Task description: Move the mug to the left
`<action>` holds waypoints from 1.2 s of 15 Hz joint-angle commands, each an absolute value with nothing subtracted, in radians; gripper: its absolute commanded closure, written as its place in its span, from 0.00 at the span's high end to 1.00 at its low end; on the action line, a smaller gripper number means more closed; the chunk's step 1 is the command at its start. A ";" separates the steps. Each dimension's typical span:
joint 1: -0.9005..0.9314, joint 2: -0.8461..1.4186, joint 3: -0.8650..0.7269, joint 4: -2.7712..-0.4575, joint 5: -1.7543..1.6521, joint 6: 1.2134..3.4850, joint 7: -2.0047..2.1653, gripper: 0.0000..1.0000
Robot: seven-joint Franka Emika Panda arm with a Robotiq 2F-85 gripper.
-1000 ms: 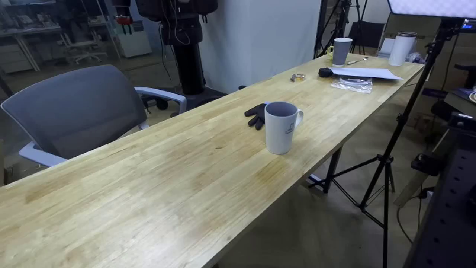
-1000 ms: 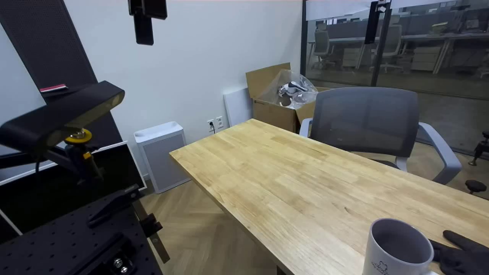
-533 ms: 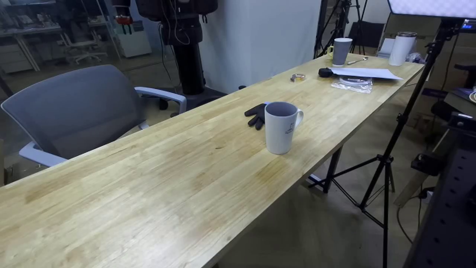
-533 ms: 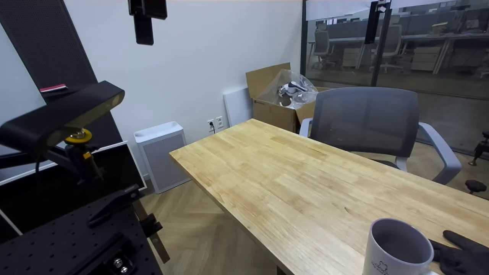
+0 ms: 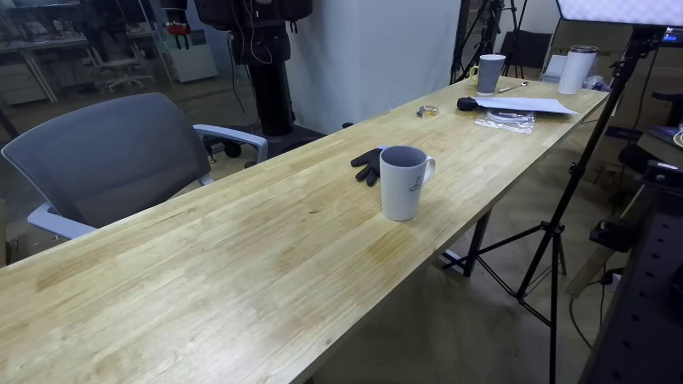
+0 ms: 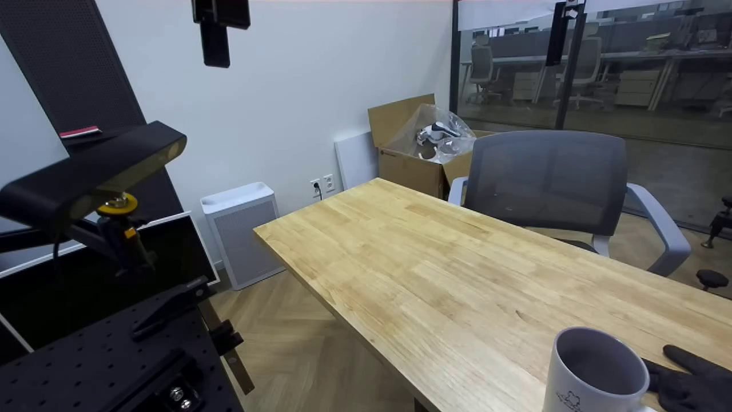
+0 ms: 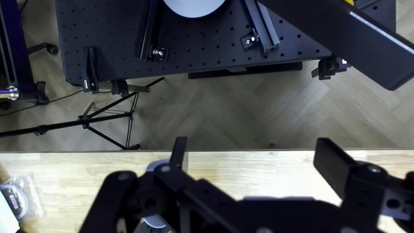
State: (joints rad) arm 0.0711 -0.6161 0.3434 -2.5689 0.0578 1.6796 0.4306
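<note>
The light grey-white mug (image 5: 397,192) stands upright on the wooden table (image 5: 240,277), with a small dark print and its handle turned to the right in that exterior view. It also shows at the lower right of an exterior view (image 6: 592,372), cut by the bottom edge. In the wrist view my gripper (image 7: 253,150) is open, with wide-apart fingers and nothing between them, above the table's edge. A light curved part of the mug (image 7: 157,164) shows behind the left finger, which hides most of it. Dark fingers (image 6: 216,46) hang at the top of an exterior view, well above the table.
A black glove (image 5: 367,165) lies right beside the mug. Farther back are a grey cup (image 5: 489,76), a white tumbler (image 5: 575,72), paper (image 5: 525,105) and a bagged cable (image 5: 507,122). A tripod (image 5: 557,218) and a chair (image 5: 112,154) flank the table.
</note>
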 commanded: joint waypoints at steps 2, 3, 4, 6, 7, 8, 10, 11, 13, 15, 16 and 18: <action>0.093 -0.611 0.324 -2.567 0.048 1.678 0.441 1.00; 0.096 -0.616 0.318 -2.573 0.050 1.694 0.430 1.00; 0.098 -0.619 0.315 -2.576 0.050 1.707 0.425 1.00; 0.101 -0.629 0.310 -2.586 0.040 1.745 0.419 1.00; 0.100 -0.635 0.309 -2.594 0.031 1.774 0.416 1.00; 0.100 -0.639 0.306 -2.600 0.023 1.800 0.411 1.00; 0.096 -0.645 0.294 -2.613 0.003 1.860 0.394 1.00; 0.095 -0.646 0.285 -2.618 -0.002 1.886 0.385 1.00; 0.092 -0.642 0.251 -2.627 0.001 1.942 0.339 1.00; 0.089 -0.630 0.206 -2.634 0.014 1.994 0.279 1.00; 0.088 -0.624 0.181 -2.636 0.023 2.014 0.244 1.00; 0.086 -0.605 0.122 -2.637 0.043 2.046 0.160 1.00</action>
